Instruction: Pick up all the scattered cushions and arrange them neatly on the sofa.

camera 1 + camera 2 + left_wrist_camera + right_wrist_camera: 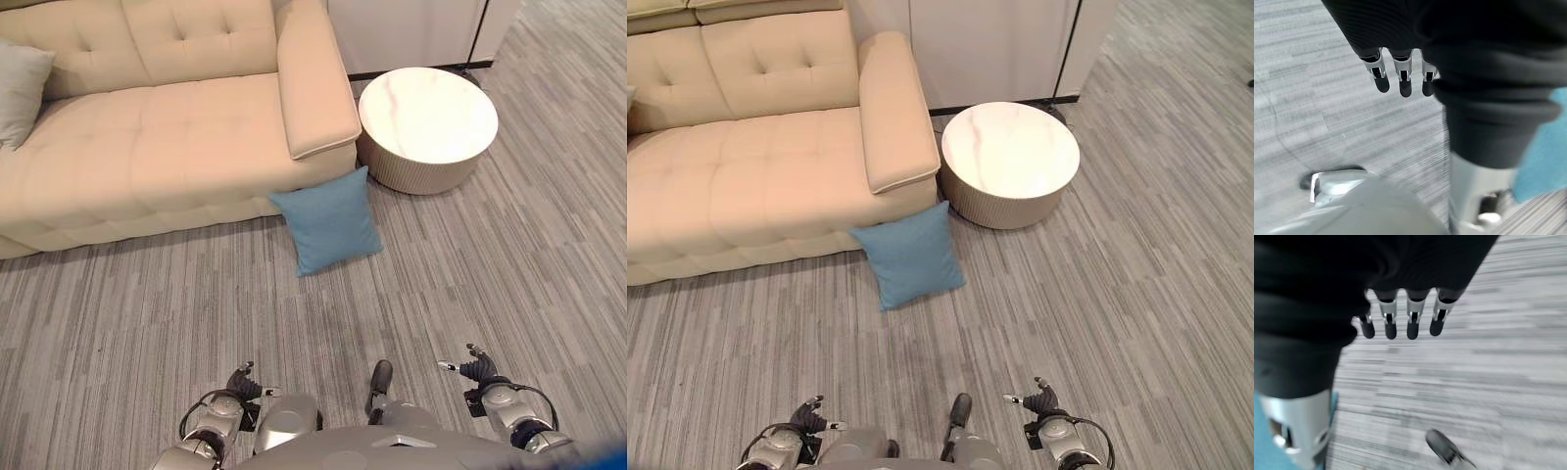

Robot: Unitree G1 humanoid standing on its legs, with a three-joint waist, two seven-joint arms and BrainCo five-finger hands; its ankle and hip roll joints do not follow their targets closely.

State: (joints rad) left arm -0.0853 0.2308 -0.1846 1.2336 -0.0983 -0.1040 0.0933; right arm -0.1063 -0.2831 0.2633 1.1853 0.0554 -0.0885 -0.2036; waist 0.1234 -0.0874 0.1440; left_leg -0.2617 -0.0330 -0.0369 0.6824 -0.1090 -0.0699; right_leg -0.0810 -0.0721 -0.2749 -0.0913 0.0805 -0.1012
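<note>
Both hands, left (245, 384) and right (477, 370), hang low with fingers relaxed and empty, while the blue cushion (326, 220) leans on the sofa (147, 147) front ahead, between them, perhaps nearer the left.

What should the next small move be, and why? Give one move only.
Probably step forward toward the blue cushion. It lies on the floor, leaning against the sofa front near the round table, well ahead of both hands. The left hand and right hand hang open and hold nothing.
</note>
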